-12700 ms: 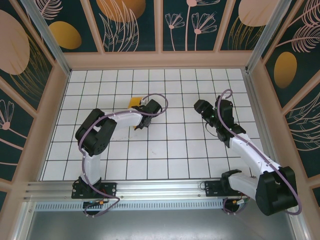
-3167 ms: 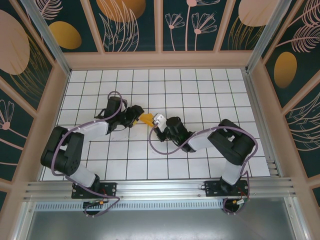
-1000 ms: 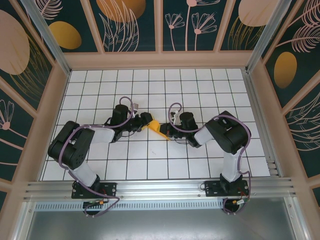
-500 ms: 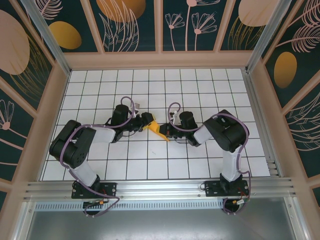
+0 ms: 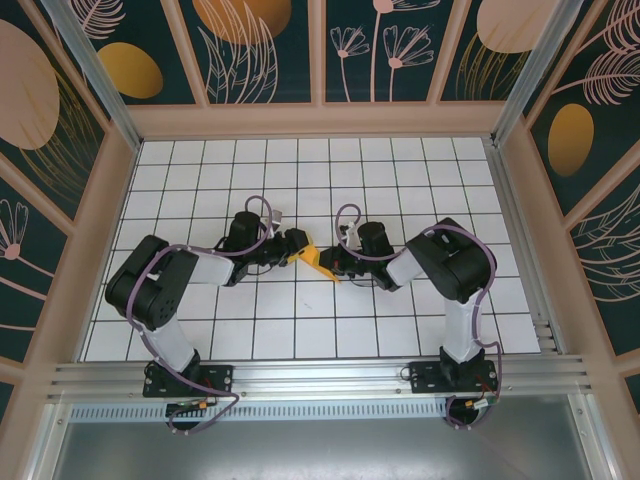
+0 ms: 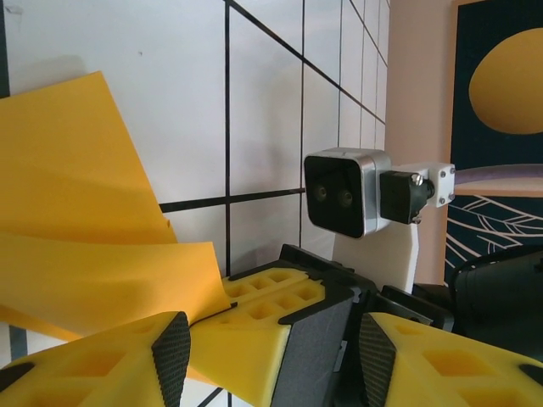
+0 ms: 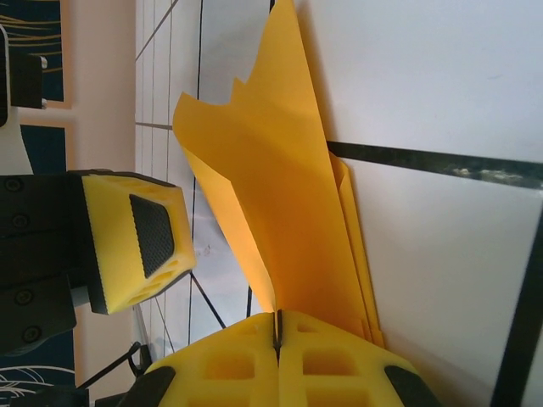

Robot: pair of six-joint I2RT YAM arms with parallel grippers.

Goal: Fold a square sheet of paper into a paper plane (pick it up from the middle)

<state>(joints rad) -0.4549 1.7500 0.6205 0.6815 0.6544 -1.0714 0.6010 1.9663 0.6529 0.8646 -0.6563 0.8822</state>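
R gripper (image 7: 277, 326) pinches paper (image 7: 280, 195) — L gripper (image 6: 271, 348) gaping.

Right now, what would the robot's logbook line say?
right gripper: shut on sheet of paper | left gripper: open, facing it | fold: creased, flaps spread

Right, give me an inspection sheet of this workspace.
Surface: white table with black grid lines.
Job's things: folded orange-yellow paper, creased, flaps standing apart.
Clutter: nothing seen.
End effectors: right end effector shut on the paper's edge; left end effector open, beside the paper.
Cables: purple cables loop above both wrists, off the paper.
Surroundings: painted wall panels; metal rail at the near edge.
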